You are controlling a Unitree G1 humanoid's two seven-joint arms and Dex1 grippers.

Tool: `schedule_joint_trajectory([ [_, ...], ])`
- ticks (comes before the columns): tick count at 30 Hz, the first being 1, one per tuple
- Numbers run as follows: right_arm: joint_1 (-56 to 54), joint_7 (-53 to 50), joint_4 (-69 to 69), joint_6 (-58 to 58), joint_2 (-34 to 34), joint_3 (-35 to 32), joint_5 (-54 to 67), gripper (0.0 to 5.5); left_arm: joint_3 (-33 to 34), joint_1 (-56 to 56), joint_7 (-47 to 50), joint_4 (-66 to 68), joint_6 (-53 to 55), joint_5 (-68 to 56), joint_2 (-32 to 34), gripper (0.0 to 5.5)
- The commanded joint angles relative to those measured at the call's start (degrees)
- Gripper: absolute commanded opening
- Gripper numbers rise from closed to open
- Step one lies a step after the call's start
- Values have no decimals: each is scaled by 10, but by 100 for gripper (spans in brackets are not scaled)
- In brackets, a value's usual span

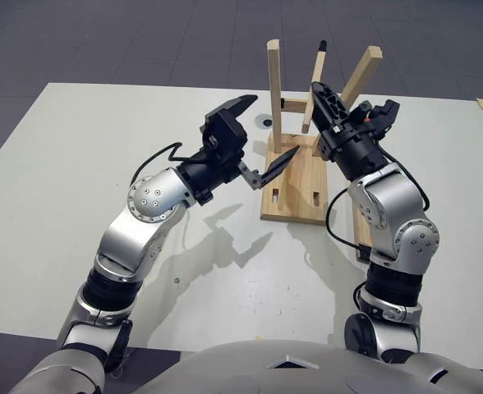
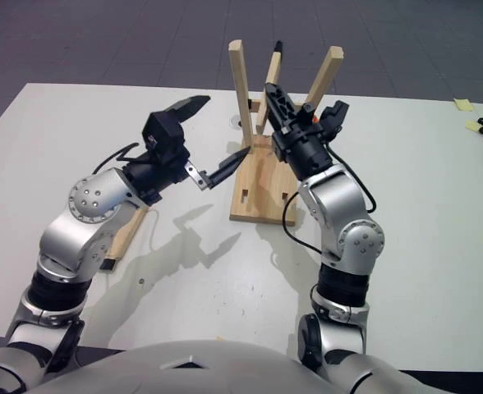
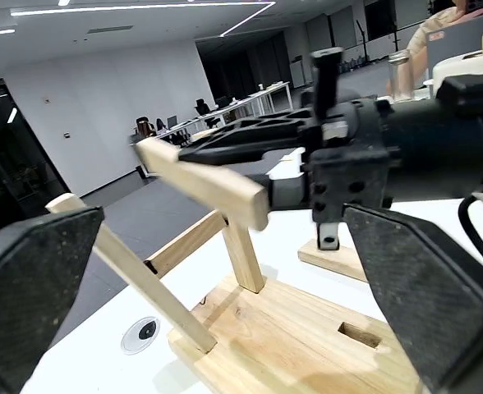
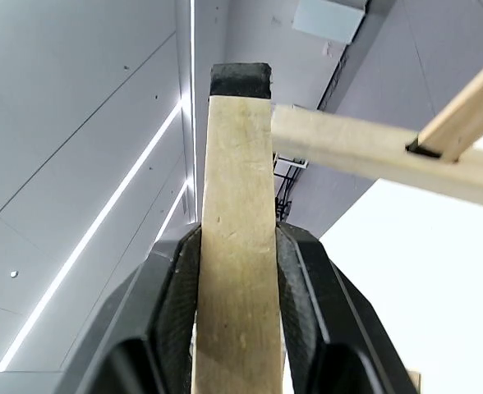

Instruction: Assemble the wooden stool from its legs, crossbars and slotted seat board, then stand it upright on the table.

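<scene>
**A:** From the head: one seat board (image 1: 295, 187) flat on the table (image 1: 102, 148), two legs (image 1: 273, 82) standing on it, a third piece held above it, one crossbar (image 1: 295, 104). The left gripper (image 2: 228, 125) gapes, empty, just beside the board.

**B:** Right wrist: the right gripper (image 4: 237, 246) pinches the middle leg (image 4: 240, 148). It's tilted, so it could jam in its slot or lever the others loose.

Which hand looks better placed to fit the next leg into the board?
Right, probably: the right hand grips a leg above the seat board; the left hand is open and empty.
</scene>
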Motion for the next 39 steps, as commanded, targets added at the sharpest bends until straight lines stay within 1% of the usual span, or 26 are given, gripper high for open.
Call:
schedule_joint_trajectory([
  [1,3,-12,1,3,2,13,13,132,-17,-10,-7,16,-17,23,-30,540],
  [5,7,-11,-1,5,-1,20,18,132,-18,-10,-4,31,-27,50,-45,540],
  [12,21,-8,-13,11,-8,30,32,132,-1,-11,3,48,-36,70,-57,540],
  [24,37,0,-37,6,-30,34,66,132,54,-3,-18,63,-44,79,-25,540],
  [33,37,-1,-42,2,-37,43,68,132,32,7,-17,59,-45,100,-42,540],
  [37,36,2,-38,3,-44,43,67,132,37,5,-13,67,-49,103,-51,540],
  [38,37,2,-38,2,-45,42,67,132,39,3,-11,68,-50,104,-54,520],
  [39,38,3,-38,2,-47,43,66,132,42,2,-9,69,-51,105,-56,512],
])
